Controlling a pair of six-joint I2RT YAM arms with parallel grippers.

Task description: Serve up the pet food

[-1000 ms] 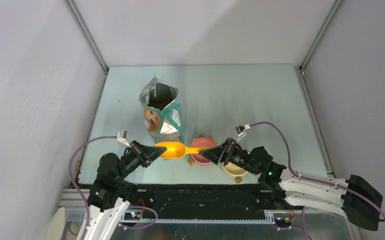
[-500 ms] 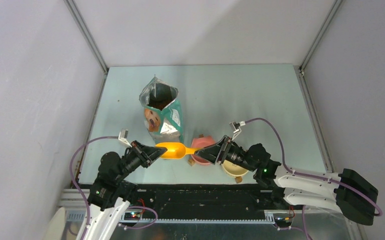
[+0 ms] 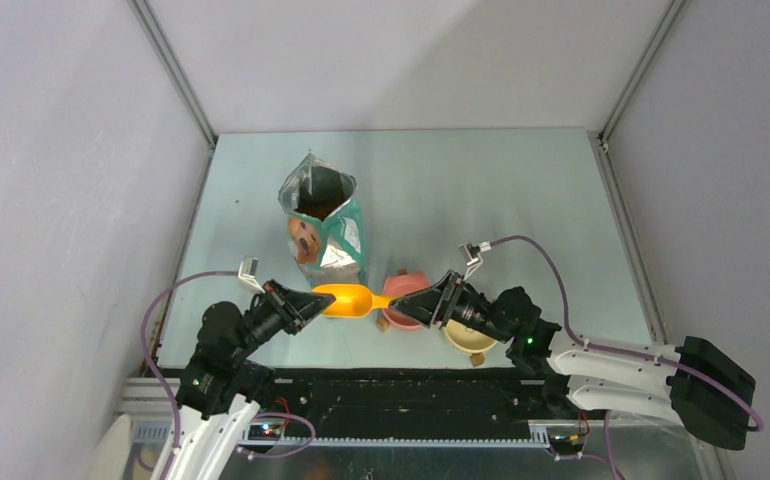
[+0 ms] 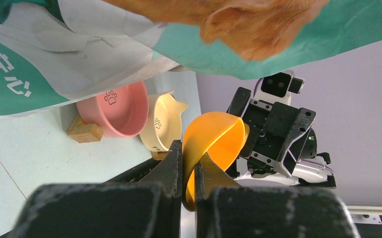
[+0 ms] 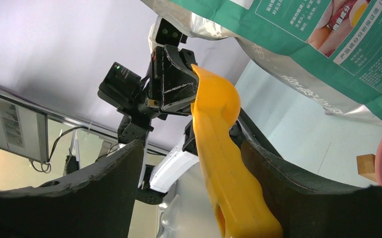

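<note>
The green-white foil bag stands open at mid-table. The pet food shows only as a dark mass in its mouth. An empty orange scoop hangs level in front of the bag. My left gripper is shut on the rim of the scoop's bowl. My right gripper is open, one finger on each side of the scoop's handle. The handle lies against one finger, with a gap to the other.
A pink cat-eared bowl sits under the right gripper. A yellow one stands beside it under the right arm. Small wooden blocks prop them. Grey walls enclose the table on three sides.
My right gripper has slid left along the scoop's handle and its jaws have narrowed around it. The left gripper and the scoop have stayed still.
</note>
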